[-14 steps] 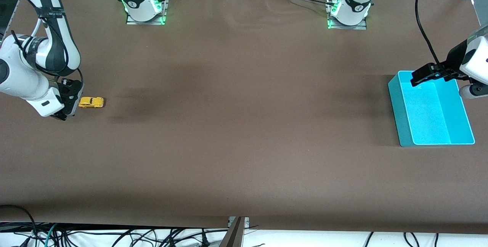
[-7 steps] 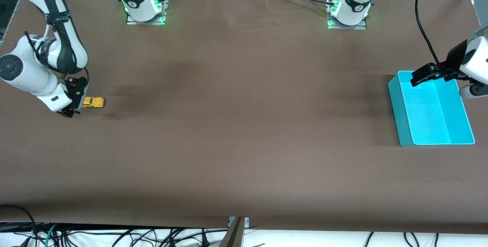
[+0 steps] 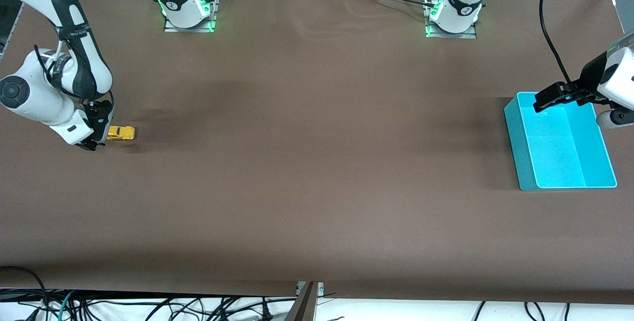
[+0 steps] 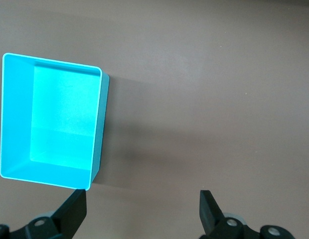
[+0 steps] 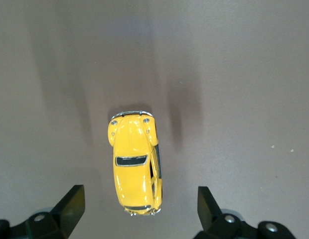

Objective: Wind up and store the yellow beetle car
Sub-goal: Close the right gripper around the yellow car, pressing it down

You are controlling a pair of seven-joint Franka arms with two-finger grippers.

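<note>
The yellow beetle car (image 3: 121, 133) stands on its wheels on the brown table near the right arm's end. In the right wrist view the car (image 5: 134, 164) lies between my two fingertips' lines, one end just reaching them. My right gripper (image 3: 97, 132) is open, low over the table right beside the car, not touching it. The teal bin (image 3: 562, 142) sits at the left arm's end and is empty. My left gripper (image 3: 554, 95) is open and empty, held over the bin's edge nearest the bases; the bin (image 4: 50, 122) shows in the left wrist view.
The brown table (image 3: 317, 162) is bare between the car and the bin. The arm bases (image 3: 188, 11) stand along the table's edge farthest from the front camera. Cables hang below the near edge.
My right gripper has come closer to the car, now covering its end toward the right arm's side in the front view. The car and the left arm have not moved.
</note>
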